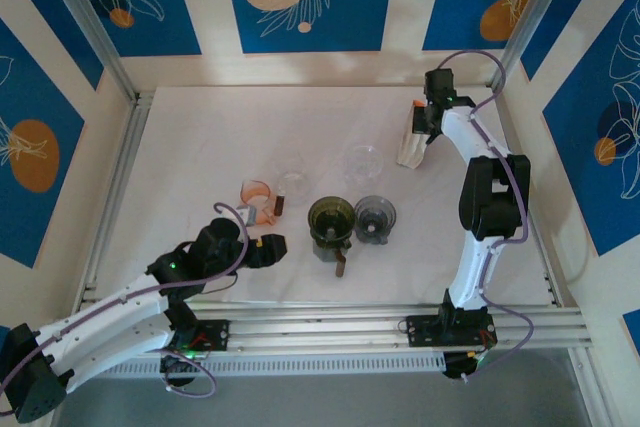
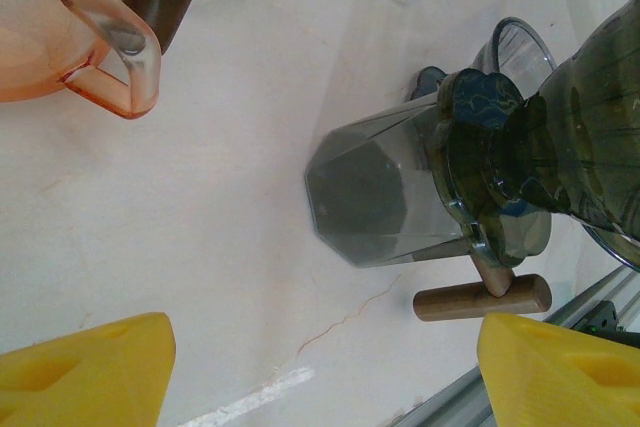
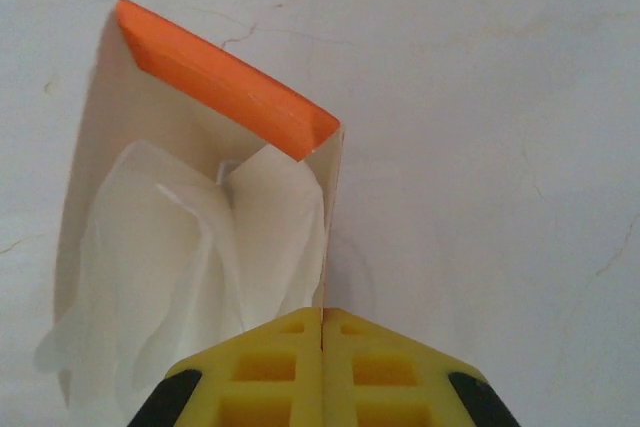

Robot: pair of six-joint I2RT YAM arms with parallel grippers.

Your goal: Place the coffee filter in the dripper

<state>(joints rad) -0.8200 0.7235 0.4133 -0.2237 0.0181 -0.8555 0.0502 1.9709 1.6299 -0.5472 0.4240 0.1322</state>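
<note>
White counter (image 1: 200, 147), blue leaf-print walls behind. Near left edge: my left tool (image 1: 272, 247) released, jaws wide, facing green dripper (image 1: 331, 218). Green dripper sits on grey carafe (image 2: 385, 197) with wooden handle (image 2: 485, 297), about mid-counter; grey dripper (image 1: 375, 215) just beside, to right. Pink cup (image 1: 257, 195) to left. Farther back: clear glass dripper (image 1: 361, 160). Toward far right corner: my right tool (image 3: 322, 332) clenched at mouth of filter box (image 3: 225, 82). Coffee filters (image 3: 180, 247) inside box, white, crumpled. Cannot tell whether paper pinched.
</note>
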